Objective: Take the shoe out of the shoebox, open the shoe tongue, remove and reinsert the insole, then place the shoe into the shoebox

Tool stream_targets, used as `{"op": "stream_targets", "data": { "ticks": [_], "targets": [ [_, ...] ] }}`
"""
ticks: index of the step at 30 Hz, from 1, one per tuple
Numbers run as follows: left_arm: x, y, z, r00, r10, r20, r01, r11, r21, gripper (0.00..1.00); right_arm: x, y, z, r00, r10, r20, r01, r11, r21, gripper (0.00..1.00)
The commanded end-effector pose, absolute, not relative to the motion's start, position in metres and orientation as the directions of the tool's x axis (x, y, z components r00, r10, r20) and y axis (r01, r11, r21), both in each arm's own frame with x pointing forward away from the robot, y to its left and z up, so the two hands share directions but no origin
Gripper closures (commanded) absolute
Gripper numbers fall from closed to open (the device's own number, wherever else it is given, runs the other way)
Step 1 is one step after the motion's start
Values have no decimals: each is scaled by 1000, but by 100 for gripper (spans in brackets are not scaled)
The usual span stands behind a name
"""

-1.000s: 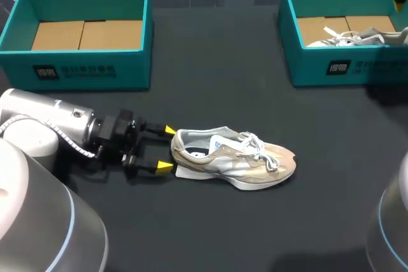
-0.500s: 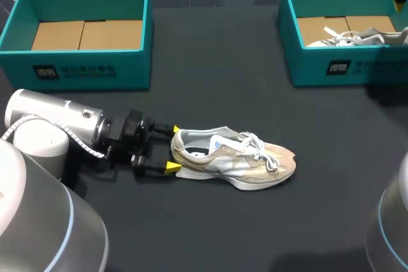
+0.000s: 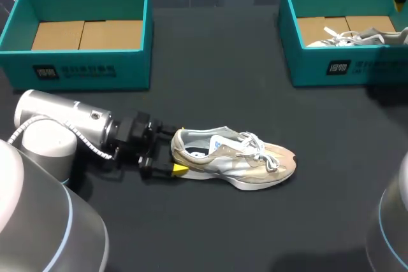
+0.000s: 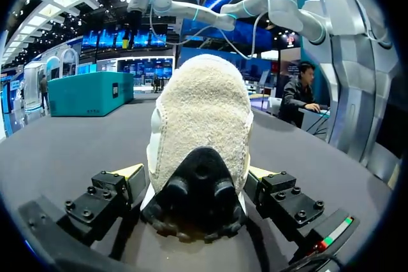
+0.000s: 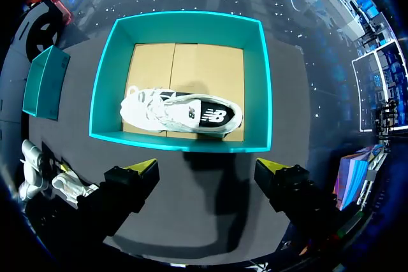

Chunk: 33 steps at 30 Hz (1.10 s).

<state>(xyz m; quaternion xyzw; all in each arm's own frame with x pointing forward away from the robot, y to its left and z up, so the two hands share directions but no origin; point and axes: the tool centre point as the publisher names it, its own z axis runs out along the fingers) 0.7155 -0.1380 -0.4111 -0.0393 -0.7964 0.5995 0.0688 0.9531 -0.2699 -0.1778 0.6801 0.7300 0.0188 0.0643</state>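
Straddling heel of beige shoe (image 3: 236,157), upright on counter (image 3: 217,68), with left claw (image 4: 194,172) spread wide, unclamped; judged as securing shoe before tongue-opening, next requiring square closing on heel.

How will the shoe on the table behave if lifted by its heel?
The shoe would probably hang toe-down, since the left claw straddles only its heel. The fuzzy heel fabric likely grips well but squashes. Its loose laces may dangle and snag.

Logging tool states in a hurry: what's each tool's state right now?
Left tool: open, straddling the heel of the shoe.
Right tool: open, empty, over the shoebox.
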Motion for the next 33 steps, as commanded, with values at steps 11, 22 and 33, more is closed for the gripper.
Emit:
{"op": "stream_targets", "data": {
  "ticks": [11, 22, 33],
  "targets": [
    [712, -155, -419, -986, 154, 67, -24, 268, -963, 0, 953, -270, -178, -66, 995, -69, 991, 74, 116, 0],
    [709, -160, -420, -987, 147, 68, -29, 255, -967, 100, 953, -270, -178, -66, 995, -69, 991, 74, 116, 0],
    [703, -161, -418, -990, 122, 72, -40, 251, -967, 100, 953, -270, -178, -66, 995, -69, 991, 74, 116, 0]
  ]
}}
